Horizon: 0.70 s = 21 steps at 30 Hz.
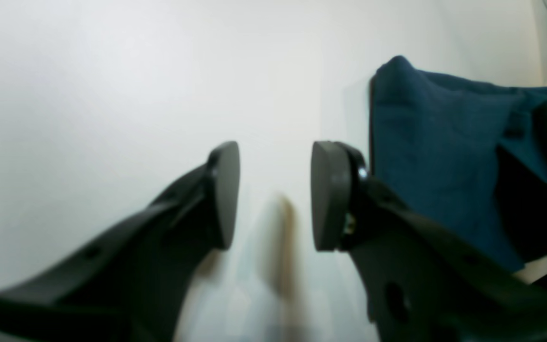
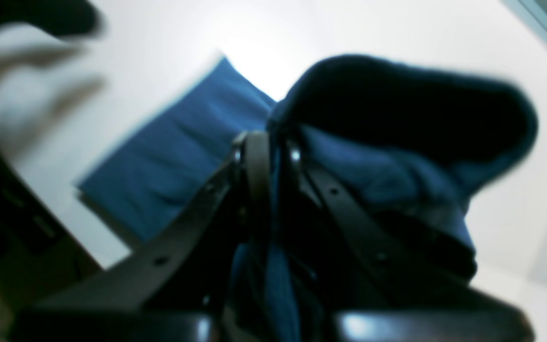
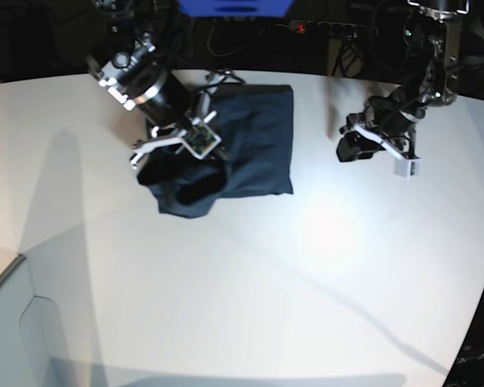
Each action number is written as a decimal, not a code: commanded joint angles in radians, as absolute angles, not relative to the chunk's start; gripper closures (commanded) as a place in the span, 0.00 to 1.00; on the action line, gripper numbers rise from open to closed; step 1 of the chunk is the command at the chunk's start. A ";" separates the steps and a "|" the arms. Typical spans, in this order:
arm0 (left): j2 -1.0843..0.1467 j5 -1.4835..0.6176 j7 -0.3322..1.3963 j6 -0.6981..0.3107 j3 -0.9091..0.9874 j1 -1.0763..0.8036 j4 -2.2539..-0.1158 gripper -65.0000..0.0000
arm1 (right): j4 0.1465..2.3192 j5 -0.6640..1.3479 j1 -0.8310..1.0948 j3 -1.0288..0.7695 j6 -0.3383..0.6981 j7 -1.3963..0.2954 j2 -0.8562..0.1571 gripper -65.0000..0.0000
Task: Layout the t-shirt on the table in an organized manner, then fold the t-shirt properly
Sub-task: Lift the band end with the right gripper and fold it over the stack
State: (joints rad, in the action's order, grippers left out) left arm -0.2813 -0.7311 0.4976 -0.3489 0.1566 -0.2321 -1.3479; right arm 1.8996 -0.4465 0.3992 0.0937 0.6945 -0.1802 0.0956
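Observation:
The dark navy t-shirt (image 3: 254, 141) lies on the white table (image 3: 266, 282) as a flat, partly folded rectangle, with one end bunched and raised at its near left. My right gripper (image 3: 198, 165) is shut on that raised fold. In the right wrist view its jaws (image 2: 268, 142) pinch the cloth, with the t-shirt (image 2: 174, 161) spread flat behind. My left gripper (image 3: 344, 147) hovers to the right of the shirt, apart from it. In the left wrist view it (image 1: 276, 194) is open with nothing between its pads, and the t-shirt (image 1: 435, 156) edge lies just to the right.
Cables and a power strip (image 3: 306, 27) run along the table's far edge. A blue object (image 3: 234, 6) sits at the top behind the right arm. The table's curved edge drops off at the lower left (image 3: 8, 270).

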 commanded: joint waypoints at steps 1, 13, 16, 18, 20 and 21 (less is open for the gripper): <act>-0.291 -0.745 0.483 -0.360 0.162 -0.228 -1.362 0.63 | 1.917 -0.435 0.394 0.113 0.698 -0.150 0.099 1.00; -0.291 -0.745 0.483 -0.357 0.157 -0.242 -1.360 0.63 | 1.764 -0.437 0.314 0.234 0.698 -0.151 0.097 1.00; -0.291 -0.745 0.483 -0.357 0.159 -0.242 -1.360 0.63 | 1.701 -0.437 0.271 0.240 0.698 -0.151 0.099 1.00; -0.291 -0.745 0.483 -0.357 0.160 -0.243 -1.360 0.63 | 1.679 -0.437 0.257 0.240 0.698 -0.151 0.101 1.00; -0.291 -0.742 0.483 -0.357 0.160 -0.243 -1.360 0.63 | 1.667 -0.437 0.243 0.240 0.698 -0.151 0.102 1.00; -0.291 -0.742 0.483 -0.357 0.160 -0.243 -1.360 0.63 | 1.661 -0.437 0.236 0.240 0.698 -0.151 0.104 1.00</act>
